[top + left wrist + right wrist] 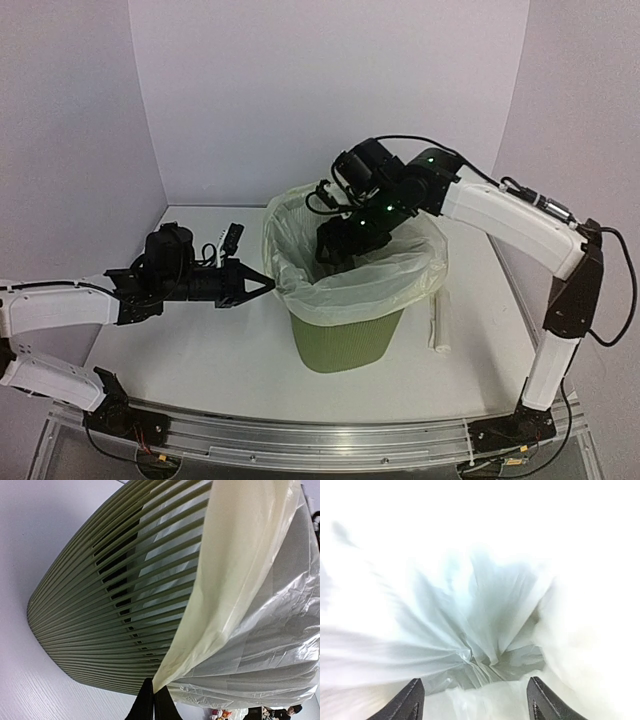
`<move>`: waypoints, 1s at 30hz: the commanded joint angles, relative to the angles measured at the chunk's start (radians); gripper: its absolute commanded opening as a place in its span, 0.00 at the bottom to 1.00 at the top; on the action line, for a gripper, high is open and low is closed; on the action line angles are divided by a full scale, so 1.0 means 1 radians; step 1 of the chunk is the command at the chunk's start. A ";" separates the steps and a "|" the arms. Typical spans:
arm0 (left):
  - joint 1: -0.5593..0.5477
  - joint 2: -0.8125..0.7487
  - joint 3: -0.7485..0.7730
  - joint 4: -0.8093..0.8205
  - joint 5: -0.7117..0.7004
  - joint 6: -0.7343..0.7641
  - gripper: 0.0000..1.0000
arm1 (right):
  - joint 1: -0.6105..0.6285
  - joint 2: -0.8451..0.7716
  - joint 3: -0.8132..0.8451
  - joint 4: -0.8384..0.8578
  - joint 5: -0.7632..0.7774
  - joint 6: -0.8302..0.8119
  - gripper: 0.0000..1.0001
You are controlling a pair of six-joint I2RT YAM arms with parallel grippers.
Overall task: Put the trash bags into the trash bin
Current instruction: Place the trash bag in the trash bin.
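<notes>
- The trash bin point(345, 340) stands upright near the middle of the table point(230, 350). The trash bag point(355, 285) already sits inside it as a liner, and its mouth is folded out over the rim all round.
- The left gripper point(266, 285) is up at the rim on the bin's left side. In the wrist view its 2 fingers are pressed together at the hem of the overhanging film, so it looks to be pinching that edge. I judge it does this to hold the fold down on the rim while the other arm works.
- The right gripper point(476, 680) reaches down through the mouth from the far right, with its fingers spread wide and holding nothing. Below it the film gathers into creases toward the bottom, so this pose likely serves to press the liner deeper and open it out.
- 1 white roll point(440, 322) lies on the table just right of the bin, apart from both arms.
</notes>
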 commanded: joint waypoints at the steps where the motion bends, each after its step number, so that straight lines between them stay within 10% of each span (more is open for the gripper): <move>1: -0.001 -0.018 0.064 -0.048 -0.050 0.033 0.00 | 0.002 -0.083 0.054 -0.009 0.056 -0.069 0.70; 12: -0.002 0.010 0.114 -0.116 -0.064 0.062 0.02 | -0.007 -0.068 0.262 0.034 0.118 -0.253 0.81; 20: -0.002 -0.107 0.254 -0.435 -0.330 0.164 0.79 | -0.181 -0.053 0.263 0.060 -0.161 -0.303 0.86; 30: -0.002 -0.033 0.516 -0.539 -0.440 0.345 1.00 | -0.248 -0.012 0.297 0.087 -0.239 -0.397 0.86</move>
